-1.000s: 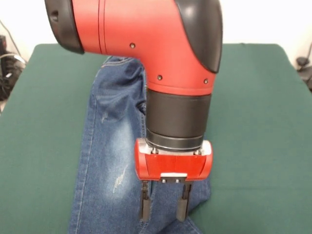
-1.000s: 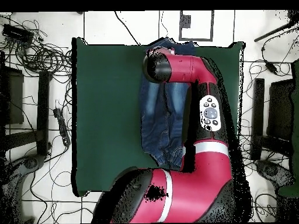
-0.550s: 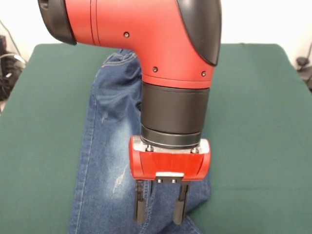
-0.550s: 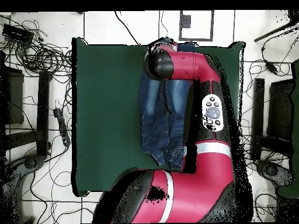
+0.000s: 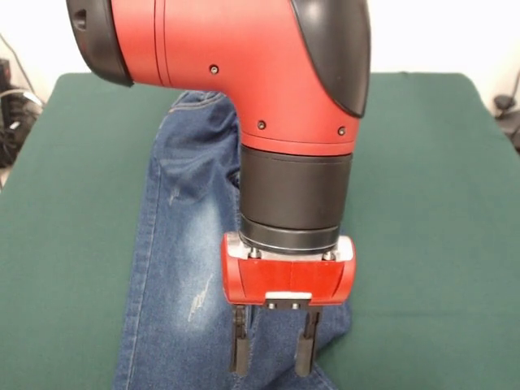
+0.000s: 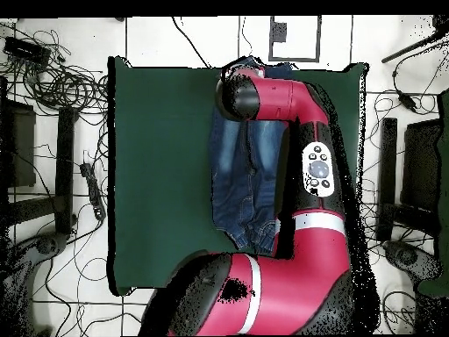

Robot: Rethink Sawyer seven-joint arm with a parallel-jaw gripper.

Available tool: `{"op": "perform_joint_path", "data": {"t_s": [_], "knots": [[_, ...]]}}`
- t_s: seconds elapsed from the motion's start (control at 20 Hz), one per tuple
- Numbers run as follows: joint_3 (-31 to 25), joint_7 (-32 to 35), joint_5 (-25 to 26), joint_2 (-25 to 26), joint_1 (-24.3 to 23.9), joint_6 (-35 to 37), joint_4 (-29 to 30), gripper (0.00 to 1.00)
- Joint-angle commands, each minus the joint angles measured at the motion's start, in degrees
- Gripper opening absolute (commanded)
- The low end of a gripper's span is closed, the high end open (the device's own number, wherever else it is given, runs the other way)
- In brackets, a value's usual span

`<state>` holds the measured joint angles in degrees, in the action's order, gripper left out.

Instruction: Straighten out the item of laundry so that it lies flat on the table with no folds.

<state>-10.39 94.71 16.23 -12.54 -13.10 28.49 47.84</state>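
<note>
Tangled black cables (image 6: 61,83) sprawl across the pale tiled floor (image 6: 175,39) on one side of the overhead view, with dark equipment stands (image 6: 63,167) beside them, more cables (image 6: 395,96) and black gear (image 6: 419,175) on the other side, and a dark-framed square marker (image 6: 295,37) near the top.

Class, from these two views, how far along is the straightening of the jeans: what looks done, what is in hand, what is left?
Done: the jeans lie lengthwise on the table. In hand: the gripper is open over the jeans near the camera-side end, nothing visibly held between its fingers. Left: the overhead view shows the denim narrow and bunched beside the arm, so folds remain.
</note>
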Motion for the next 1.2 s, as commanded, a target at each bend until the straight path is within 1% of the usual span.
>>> {"op": "perform_joint_path", "data": {"t_s": [0.05,0.3,0.4,0.8,1.2], "knots": [[-6.36,1.66,-2.44,4.34,1.51,3.92,2.53,1.00],[-6.92,2.60,-3.03,4.75,0.95,1.29,3.48,1.00],[-7.39,2.02,-3.07,5.06,0.53,0.91,3.99,1.00],[-7.57,3.65,-4.20,5.29,0.52,-0.19,5.07,1.00],[-8.27,3.81,-4.67,6.19,0.32,-2.63,5.43,1.00]]}}
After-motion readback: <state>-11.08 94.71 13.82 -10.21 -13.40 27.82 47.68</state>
